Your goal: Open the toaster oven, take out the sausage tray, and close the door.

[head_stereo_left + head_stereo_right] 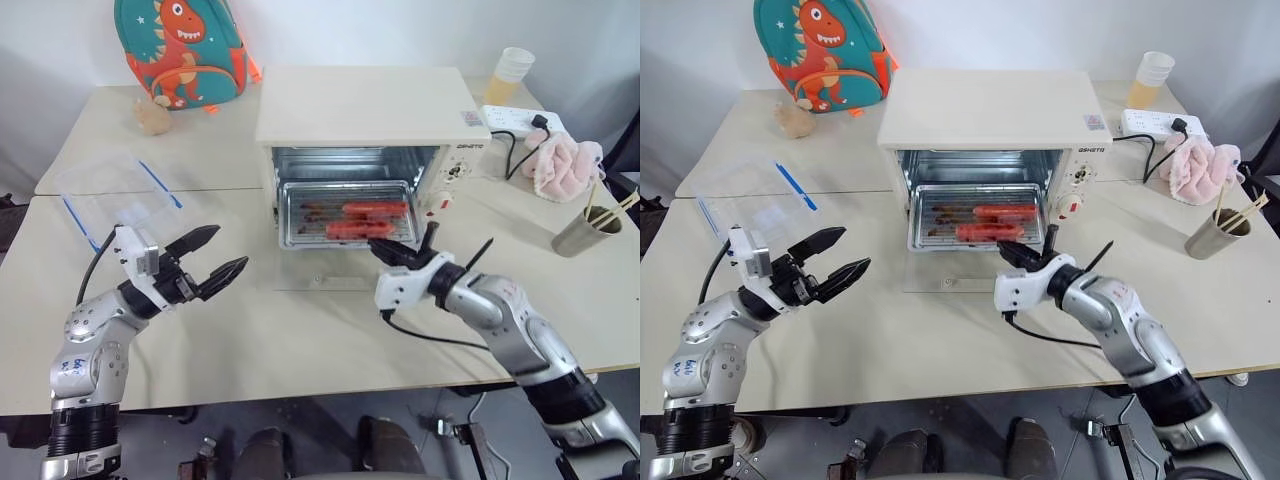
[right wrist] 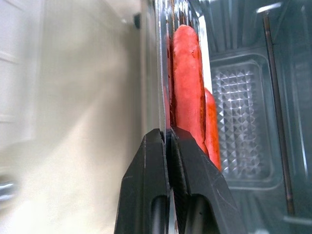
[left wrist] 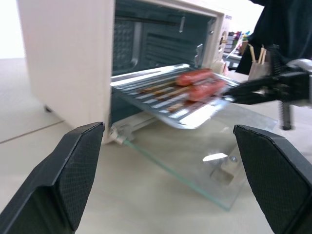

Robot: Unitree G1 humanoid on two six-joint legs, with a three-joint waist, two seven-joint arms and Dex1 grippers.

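here, the toaster oven [image 1: 362, 120] stands toward the back edge of the table [image 1: 300, 340], its glass door [image 3: 195, 161] folded down flat in front. the sausage tray [image 1: 345, 213] juts partway out of the cavity over the door. the right gripper [image 1: 385, 251] is clamped tight on the tray's front rim. the left gripper [image 1: 212, 262] hovers spread wide, empty, a little left of the oven's front.

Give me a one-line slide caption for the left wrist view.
Sausage tray partly drawn out over the open door of the toaster oven, its front edge pinched by the right gripper.
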